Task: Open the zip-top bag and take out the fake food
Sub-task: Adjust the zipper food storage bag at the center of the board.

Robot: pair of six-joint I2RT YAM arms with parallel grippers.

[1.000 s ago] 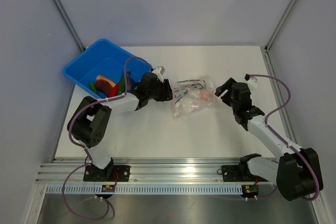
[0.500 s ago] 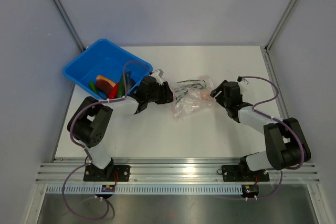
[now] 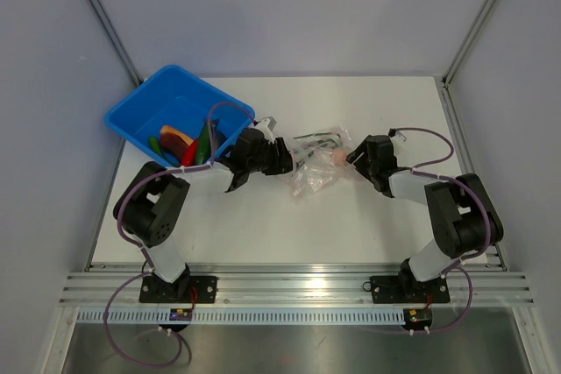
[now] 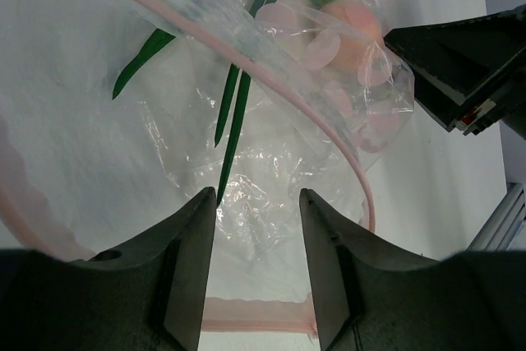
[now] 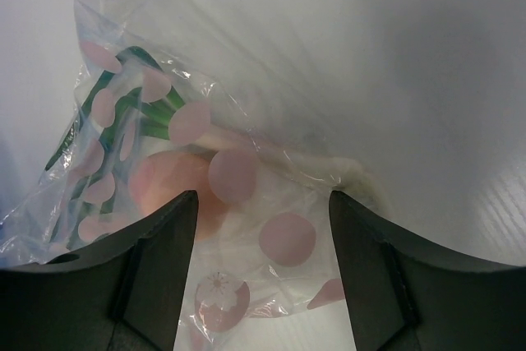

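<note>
The clear crinkly zip-top bag (image 3: 317,164) lies in the middle of the white table between my two grippers. Its pink zip strip (image 4: 255,316) runs under my left gripper (image 4: 256,269), which is open with bag plastic between its fingers. My left gripper (image 3: 282,155) is at the bag's left end. My right gripper (image 3: 353,156) is open at the bag's right end, its fingers on either side of the plastic (image 5: 279,244). A pinkish egg-like ball (image 5: 168,187) and green stems (image 4: 234,113) show inside the bag. Several toy foods (image 3: 180,142) lie in the blue bin.
The blue bin (image 3: 149,109) stands at the back left, just behind my left arm. The bag is printed with pink dots (image 5: 288,238). Metal frame posts rise at the back corners, and a rail runs along the near edge.
My right gripper has moved left and in to the bag's right end. My left gripper is still at the bag's left end. The bag looks slightly more bunched.
</note>
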